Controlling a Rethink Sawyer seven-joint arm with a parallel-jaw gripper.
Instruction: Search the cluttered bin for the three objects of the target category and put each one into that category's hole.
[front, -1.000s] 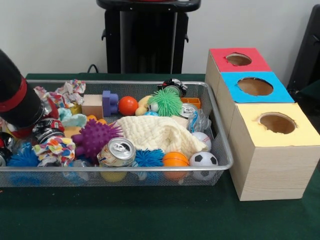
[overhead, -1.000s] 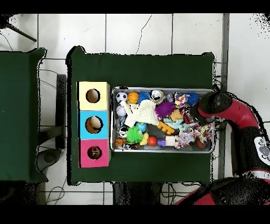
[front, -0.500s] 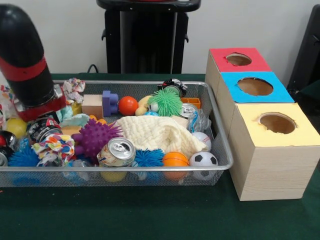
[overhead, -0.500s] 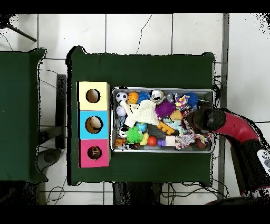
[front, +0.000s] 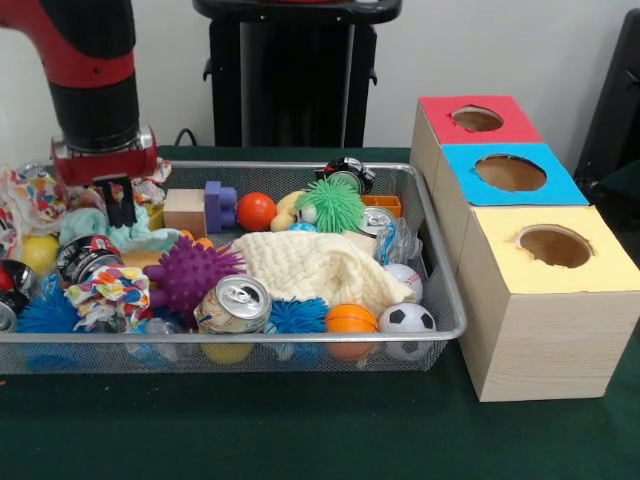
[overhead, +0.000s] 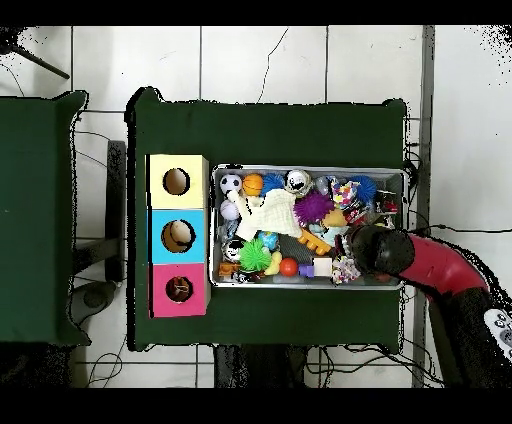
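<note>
The wire mesh bin (front: 250, 335) is crowded with toys. A silver can (front: 233, 303) lies at its front, a dark can (front: 88, 255) at the left, and another can (front: 375, 220) sits near the right wall. There are also a purple spiky ball (front: 188, 275), a green spiky ball (front: 331, 205), a cream cloth (front: 315, 265), a soccer ball (front: 407, 320) and an orange ball (front: 256, 211). My gripper (front: 121, 210) hangs upright over the bin's back left, just above pale blue cloth. It looks shut, with nothing seen in it. In the overhead view the arm (overhead: 380, 248) covers it.
Three wooden boxes with round holes stand right of the bin: red (front: 475, 120) farthest, blue (front: 510, 172) in the middle, yellow (front: 555, 247) nearest. A wood block (front: 185, 210) and a purple block (front: 218, 205) sit just right of the gripper. Green cloth covers the table (front: 300, 430).
The arm has lifted out of the bin's left end and turned upright. The gripper now shows; earlier it was hidden among the clutter.
</note>
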